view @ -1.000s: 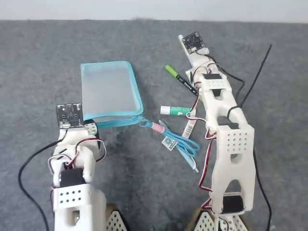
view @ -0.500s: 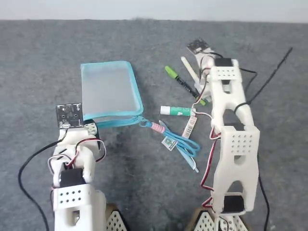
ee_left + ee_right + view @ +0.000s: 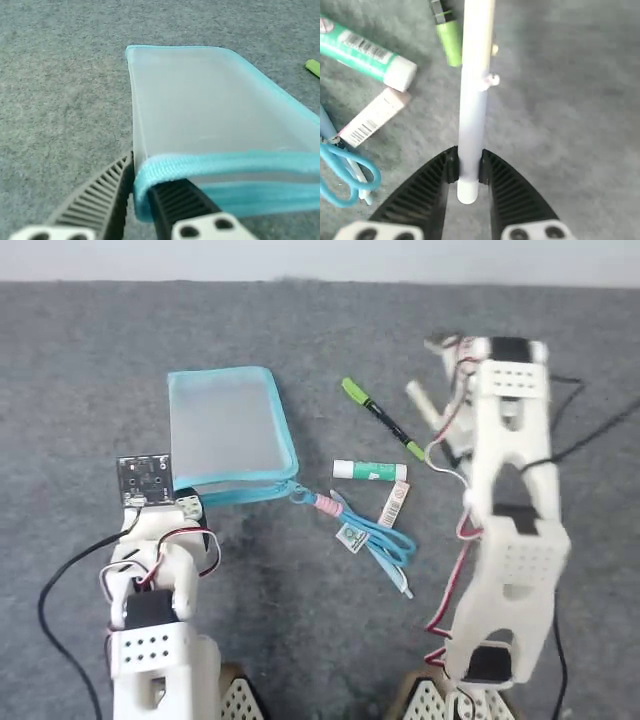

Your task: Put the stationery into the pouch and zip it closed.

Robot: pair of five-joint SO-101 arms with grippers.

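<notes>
Right wrist view: right hand [image 3: 468, 155] clamps white pen [image 3: 475, 75] above bare carpet [image 3: 570, 100]; left hand [image 3: 141, 175] pinches pouch [image 3: 210, 115] corner.

Pouch's [image 3: 225, 430] zip-pull side: green pen [image 3: 381, 418], glue stick [image 3: 368, 470] and light-blue pen lie scattered.
Beyond pouch's far edge: bare carpet [image 3: 110, 340].

The left arm [image 3: 150, 645] and right arm [image 3: 520, 550] are white printed shells with black servo blocks between them, each carrying a plate drilled with a grid of holes. Thin red, black and white wires loop along both, and a black circuit board [image 3: 145, 477] tops the left wrist. The left gripper's fingers [image 3: 100, 194] and right gripper's fingers [image 3: 420, 192] are black and ribbed, on white mounts with screw holes.
</notes>
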